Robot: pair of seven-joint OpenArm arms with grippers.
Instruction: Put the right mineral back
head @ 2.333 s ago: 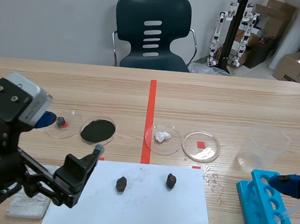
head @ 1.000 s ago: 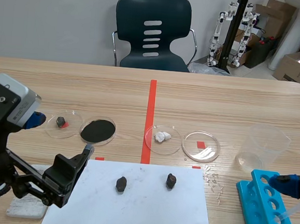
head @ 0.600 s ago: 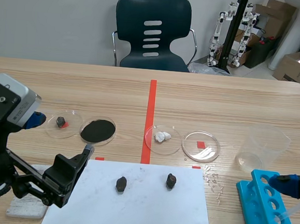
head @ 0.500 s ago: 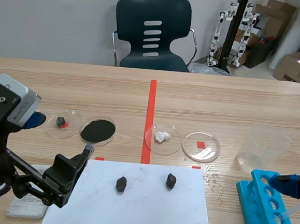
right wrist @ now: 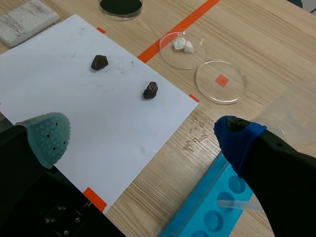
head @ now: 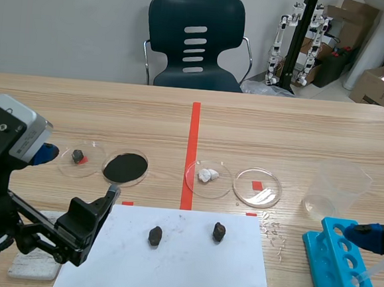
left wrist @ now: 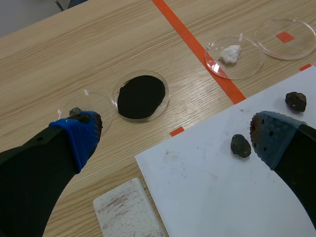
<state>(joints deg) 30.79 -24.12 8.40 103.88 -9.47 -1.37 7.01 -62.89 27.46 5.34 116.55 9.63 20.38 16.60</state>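
The left gripper (left wrist: 175, 139) is hovering low at the near left with its fingers spread wide, pinching nothing; the right gripper (right wrist: 142, 137) is hanging with fingers likewise spread over the bright blue plastic tube rack (head: 339, 265) at the near right. Between them a white paper sheet (head: 169, 268) is lying on the wooden tabletop (head: 299, 135). The right dark brown mineral lump (head: 219, 232) is sitting near the sheet's far edge, well apart from the left dark lump (head: 155, 236), with bare paper around both. Just beyond, the empty clear round dish (head: 268, 196) is sitting over a red square mark, just beside the clear dish holding white chunks (head: 192, 180)
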